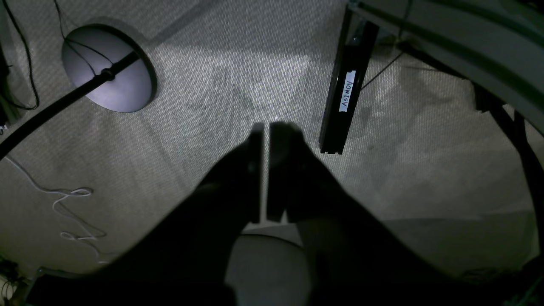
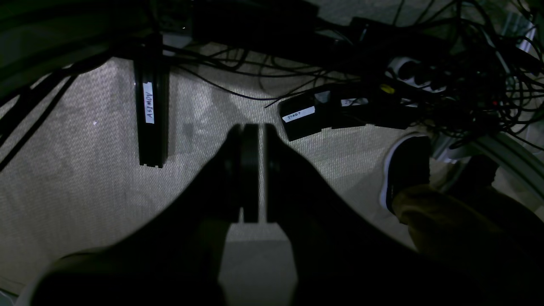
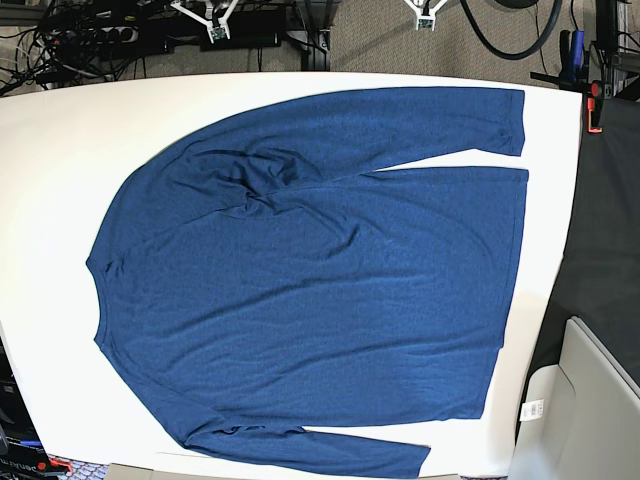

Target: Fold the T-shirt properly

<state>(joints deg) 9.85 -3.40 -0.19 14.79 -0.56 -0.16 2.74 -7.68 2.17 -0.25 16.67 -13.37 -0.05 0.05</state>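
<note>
T-shirt (image 3: 320, 280) spread flat across white table (image 3: 50, 150); left gripper (image 1: 267, 127) and right gripper (image 2: 256, 127) both closed, empty, over carpet.

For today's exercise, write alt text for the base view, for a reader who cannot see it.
A dark blue long-sleeved T-shirt lies spread flat on a white table, neck toward the left and hem toward the right, both sleeves running rightward along its body. No robot arm appears over the table; cables lie on the floor beyond its far edge.
</note>
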